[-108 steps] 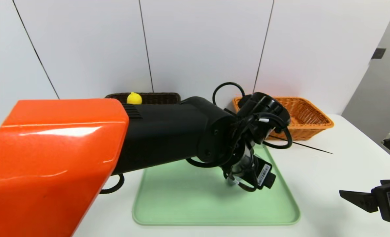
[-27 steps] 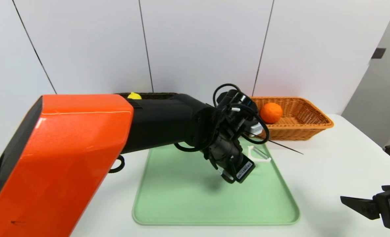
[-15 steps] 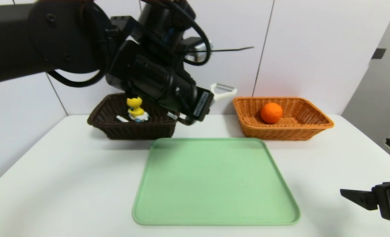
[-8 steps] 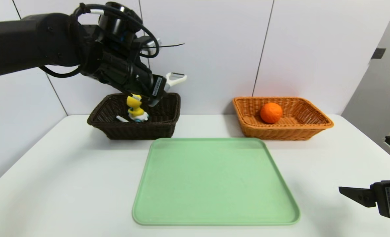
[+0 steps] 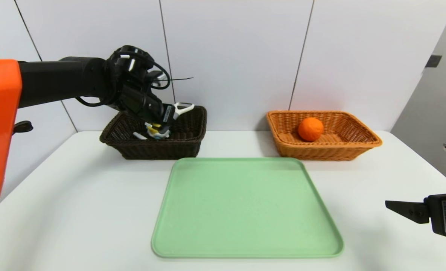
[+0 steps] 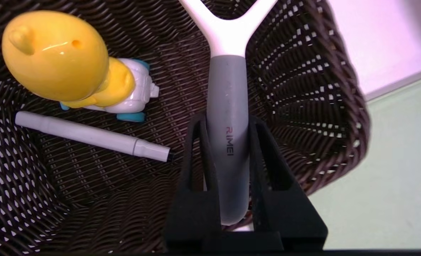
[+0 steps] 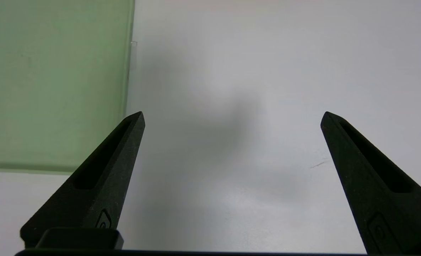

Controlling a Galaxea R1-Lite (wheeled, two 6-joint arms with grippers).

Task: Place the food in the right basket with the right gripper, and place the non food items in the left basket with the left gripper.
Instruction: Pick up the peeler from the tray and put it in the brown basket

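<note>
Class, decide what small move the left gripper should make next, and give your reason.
Probably lower slightly, then open: the left gripper grips the peeler by its grey handle over the dark basket, where the duck toy and white marker already lie.

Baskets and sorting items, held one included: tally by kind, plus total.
Baskets: 2 (dark brown, orange-tan)
Orange fruit: 1, in the orange-tan basket
Duck toy: 1, in the dark basket
White marker: 1, in the dark basket
Y-peeler: 1, in the left gripper's fingers
Total: 6
</note>
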